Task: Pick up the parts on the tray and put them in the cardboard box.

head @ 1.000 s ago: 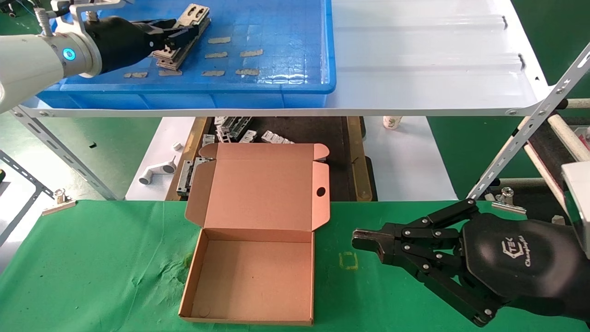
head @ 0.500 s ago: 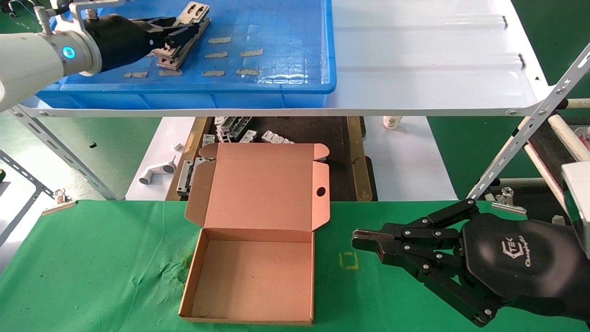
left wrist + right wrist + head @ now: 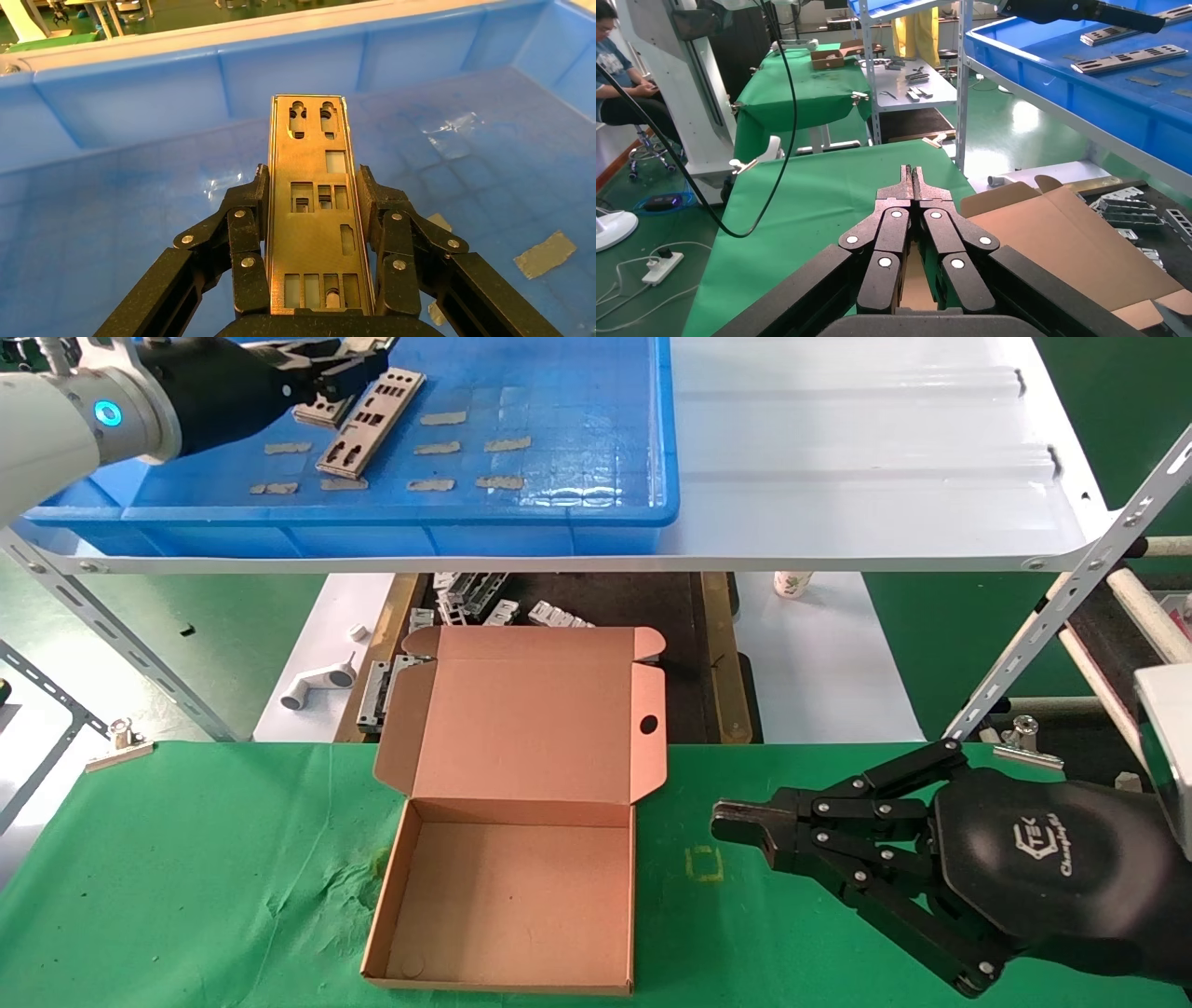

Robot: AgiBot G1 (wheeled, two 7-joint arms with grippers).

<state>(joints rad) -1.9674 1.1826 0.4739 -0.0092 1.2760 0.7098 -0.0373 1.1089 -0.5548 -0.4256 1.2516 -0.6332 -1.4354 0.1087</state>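
Left end effector (image 3: 316, 232) over the far left part of the large shallow blue plastic tray (image 3: 559, 514), which sits on the white sheet-metal shelf (image 3: 838, 449) above the bench's far edge. Its fingers (image 3: 247, 232) clamp the long edges of one thin silver-grey punched metal plate (image 3: 318, 210), lifted clear of the tray's gridded floor. A second punched metal plate (image 3: 371, 421) lies flat on the tray floor just beside it, among tan tape strips (image 3: 507, 443).

Small brown corrugated cardboard box (image 3: 512, 896) stands open on the green-clothed bench (image 3: 186, 877), near its middle, lid folded back toward the far edge; round hole in the lid visible. Nothing inside it.

Right end effector (image 3: 736, 822) hangs low over the bench's near right part, fingertips pressed together, holding nothing, apart from the box.

Chunkier grey metal brackets (image 3: 475, 593) lie on a lower dark surface beyond the bench's far edge.
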